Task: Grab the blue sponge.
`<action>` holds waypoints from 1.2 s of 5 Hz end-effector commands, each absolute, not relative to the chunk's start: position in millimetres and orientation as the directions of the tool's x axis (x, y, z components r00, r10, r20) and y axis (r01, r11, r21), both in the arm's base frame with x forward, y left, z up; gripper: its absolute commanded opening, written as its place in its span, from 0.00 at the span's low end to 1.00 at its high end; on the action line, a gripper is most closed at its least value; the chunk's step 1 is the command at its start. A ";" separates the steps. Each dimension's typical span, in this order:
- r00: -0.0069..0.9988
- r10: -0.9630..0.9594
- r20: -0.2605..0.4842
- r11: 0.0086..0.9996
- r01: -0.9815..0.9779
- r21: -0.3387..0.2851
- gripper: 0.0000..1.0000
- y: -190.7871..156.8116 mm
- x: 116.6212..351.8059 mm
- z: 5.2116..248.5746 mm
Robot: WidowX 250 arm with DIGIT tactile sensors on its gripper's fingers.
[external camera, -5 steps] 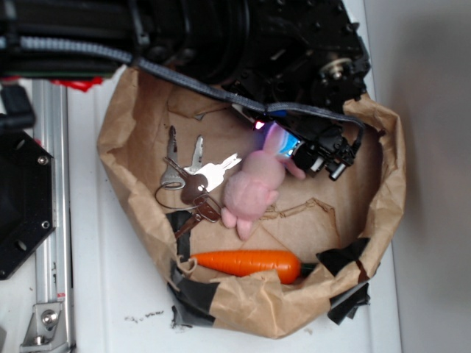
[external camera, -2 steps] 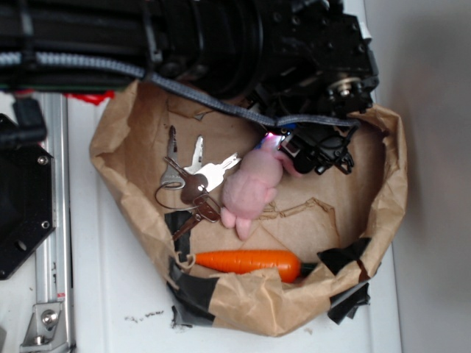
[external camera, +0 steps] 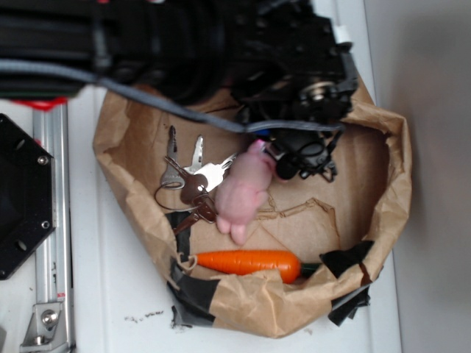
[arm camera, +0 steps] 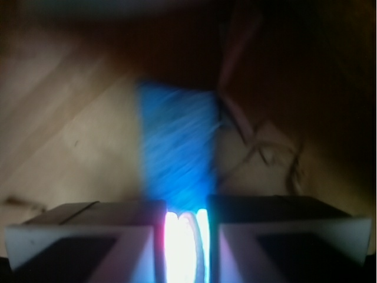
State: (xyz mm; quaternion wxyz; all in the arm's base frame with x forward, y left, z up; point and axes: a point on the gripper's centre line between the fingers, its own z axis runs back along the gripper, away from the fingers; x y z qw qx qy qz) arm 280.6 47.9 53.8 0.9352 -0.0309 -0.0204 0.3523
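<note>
In the wrist view the blue sponge is a blurred blue rectangle that reaches from between my jaws out over the brown paper. My gripper is shut on its near end, with a bright glow in the narrow gap. In the exterior view the gripper hangs inside the paper bag, just right of the pink plush bunny, and hides the sponge.
The brown paper bag lies opened out like a bowl, with raised crumpled walls and black tape at the front. Inside are a bunch of keys on the left and an orange carrot at the front. A metal rail runs along the left.
The arm and gripper have shifted left, and the sponge seen beside the gripper a second ago is now covered. The bunny has slid slightly left and turned.
</note>
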 end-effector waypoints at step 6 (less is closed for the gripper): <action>0.823 0.555 0.119 0.832 -0.550 -0.069 1.00 58.0 294.2 64.1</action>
